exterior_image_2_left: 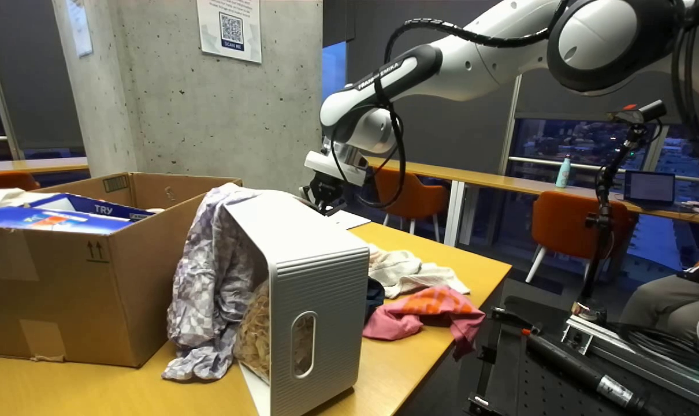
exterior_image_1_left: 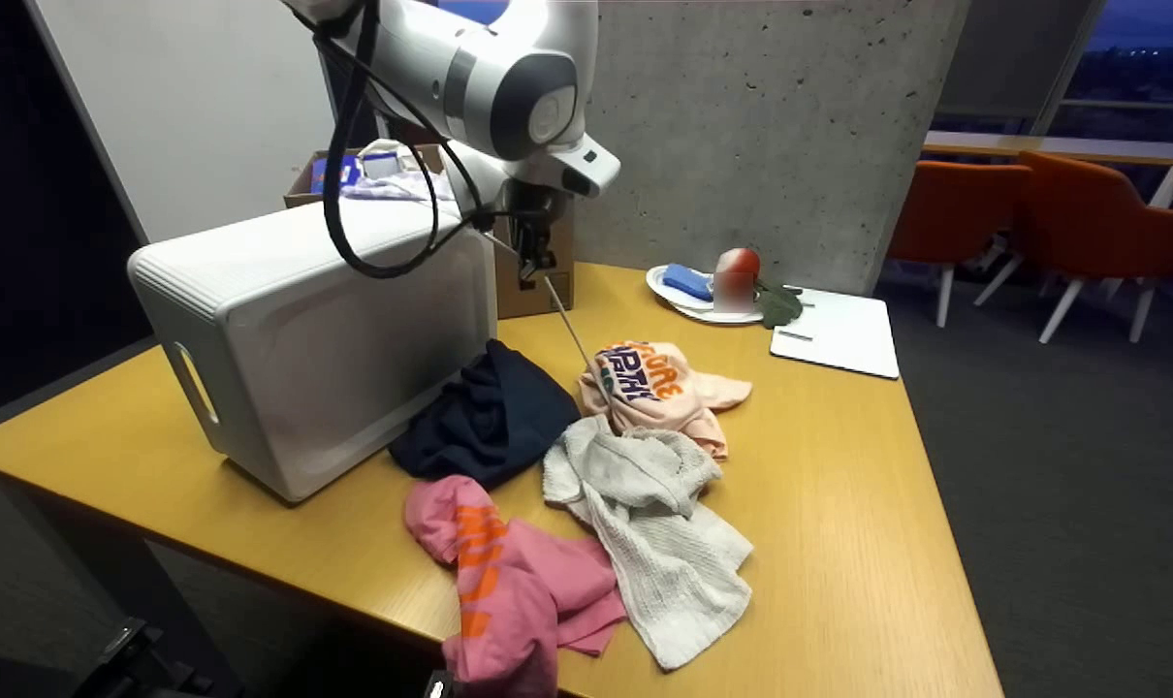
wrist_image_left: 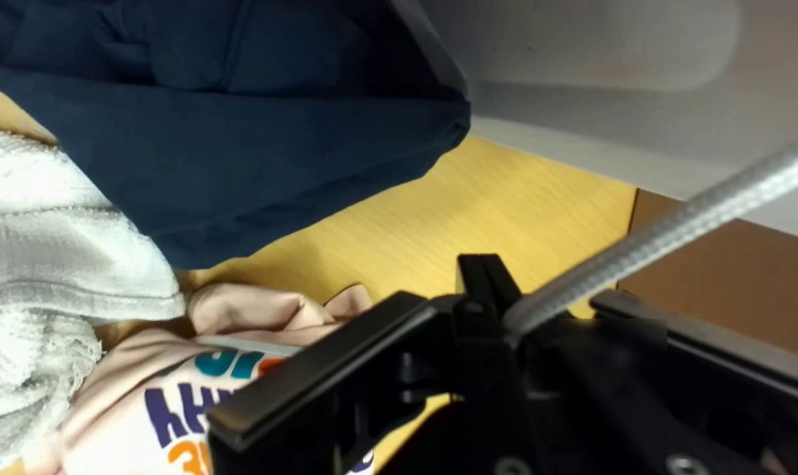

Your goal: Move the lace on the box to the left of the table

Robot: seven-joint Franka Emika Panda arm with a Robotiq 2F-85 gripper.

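The grey braided lace (wrist_image_left: 669,227) is pinched between the closed black fingers of my gripper (wrist_image_left: 481,270) in the wrist view. One part runs from the fingers towards the white box (exterior_image_1_left: 354,320). Another part of the lace (exterior_image_1_left: 572,334) hangs down in an exterior view and its lower end lies over the peach cloth (exterior_image_1_left: 659,388). The gripper (exterior_image_1_left: 536,267) is above the table, just beside the end of the white box. In an exterior view the gripper (exterior_image_2_left: 325,202) shows behind the top of the box (exterior_image_2_left: 320,323), and the lace is too small to make out there.
A navy cloth (exterior_image_1_left: 490,417), a white towel (exterior_image_1_left: 654,514) and a pink cloth (exterior_image_1_left: 538,582) lie before the box. A cardboard box (exterior_image_2_left: 55,300) and lavender cloth (exterior_image_2_left: 211,271) stand behind it. A plate (exterior_image_1_left: 713,315) and white board (exterior_image_1_left: 839,334) are at the far end.
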